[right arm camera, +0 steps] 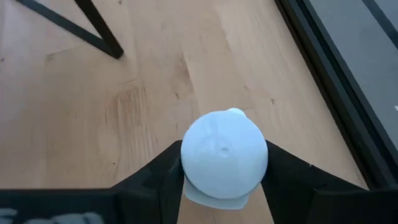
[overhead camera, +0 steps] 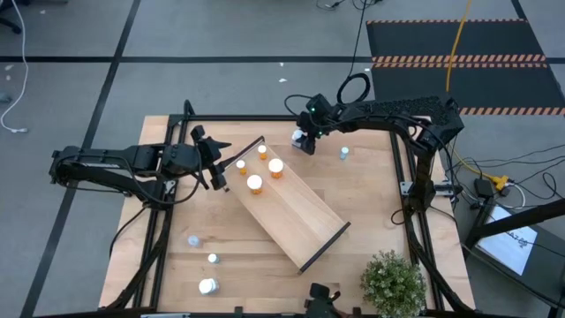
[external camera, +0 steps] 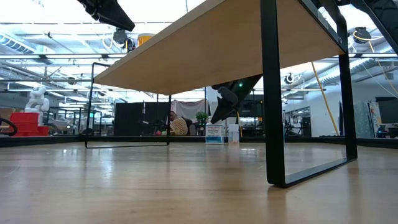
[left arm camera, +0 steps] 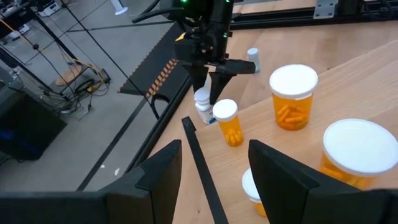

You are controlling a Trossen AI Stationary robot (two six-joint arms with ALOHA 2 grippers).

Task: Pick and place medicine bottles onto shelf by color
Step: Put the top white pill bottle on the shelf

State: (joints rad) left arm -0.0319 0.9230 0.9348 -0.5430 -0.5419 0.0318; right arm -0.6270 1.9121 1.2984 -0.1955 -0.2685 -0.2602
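Observation:
The light-wood shelf [overhead camera: 296, 212] lies slantwise on the table. Several orange, white-capped bottles [overhead camera: 254, 184] stand on its far left end; they also show in the left wrist view [left arm camera: 293, 96]. My left gripper [overhead camera: 221, 174] is open and empty just left of them [left arm camera: 214, 162]. My right gripper [overhead camera: 305, 141] points down at the table's far edge, shut on a pale bottle with a white cap [right arm camera: 224, 155]. Another pale bottle [overhead camera: 343, 153] stands on the table to its right. Three more pale bottles [overhead camera: 212, 258] stand at the near left. My right gripper pinches the pale bottle's white cap [right arm camera: 186, 163] between its two fingers, one on each side. The fingers come from above, pointing down. The bottle [left arm camera: 203, 107] hangs upright below them; I cannot tell whether its base is on the table.
A potted plant [overhead camera: 393, 283] stands at the table's near right corner. The shelf's dark legs stand at both ends. A black frame [overhead camera: 406, 177] runs along the table's edges. Bare wood lies between the shelf and the near-left bottles.

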